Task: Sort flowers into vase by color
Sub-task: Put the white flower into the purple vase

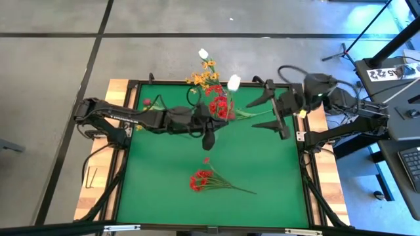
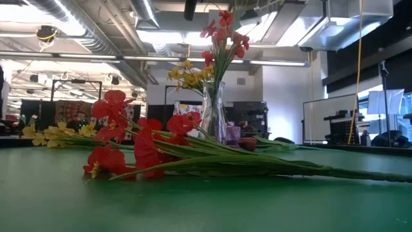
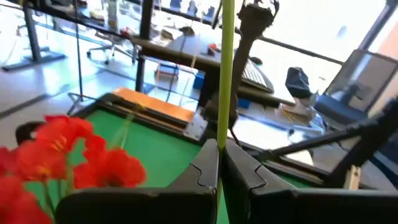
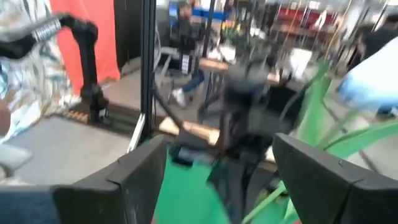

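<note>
A: Flowers [image 1: 218, 105], location?
B: Red bunch stands in the vase [image 2: 214, 119] at the table's [image 1: 262, 170] far edge; another red bunch [image 1: 202, 179] lies flat near the middle.
A: Left gripper [image 3: 220, 163]?
B: Arm stretched rightward across the far side, fingers clamped on a green stem [image 3: 225, 74].
A: Right gripper [image 1: 279, 111]?
B: Arm reaches leftward at the far right, fingers wide apart, holding nothing.

no legible txt, labels or nos.
</note>
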`<state>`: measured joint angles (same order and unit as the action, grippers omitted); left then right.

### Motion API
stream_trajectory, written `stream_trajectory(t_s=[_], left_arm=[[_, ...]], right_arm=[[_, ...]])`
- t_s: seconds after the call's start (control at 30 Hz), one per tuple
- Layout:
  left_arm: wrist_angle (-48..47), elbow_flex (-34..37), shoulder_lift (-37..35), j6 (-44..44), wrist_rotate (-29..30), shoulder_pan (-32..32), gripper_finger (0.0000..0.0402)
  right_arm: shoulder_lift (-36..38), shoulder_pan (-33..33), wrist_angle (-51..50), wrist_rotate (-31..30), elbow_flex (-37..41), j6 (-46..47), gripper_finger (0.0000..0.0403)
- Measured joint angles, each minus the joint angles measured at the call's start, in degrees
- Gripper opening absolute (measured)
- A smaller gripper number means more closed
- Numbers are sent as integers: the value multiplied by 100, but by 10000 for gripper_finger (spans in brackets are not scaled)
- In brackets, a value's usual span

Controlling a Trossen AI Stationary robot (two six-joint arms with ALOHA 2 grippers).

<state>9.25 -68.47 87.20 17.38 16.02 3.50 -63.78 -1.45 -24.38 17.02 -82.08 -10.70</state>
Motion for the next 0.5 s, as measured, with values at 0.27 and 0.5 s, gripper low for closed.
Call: stream_trajectory(t_s=[0.27, 0.5], left_arm=[[146, 0, -2, -154, -118, -223, 0], [225, 0, -404, -428, -195, -347, 0]], right_arm=[[-176, 0, 464, 50, 1088, 243, 292], [-165, -3, 1970, -135, 2218, 542, 291]])
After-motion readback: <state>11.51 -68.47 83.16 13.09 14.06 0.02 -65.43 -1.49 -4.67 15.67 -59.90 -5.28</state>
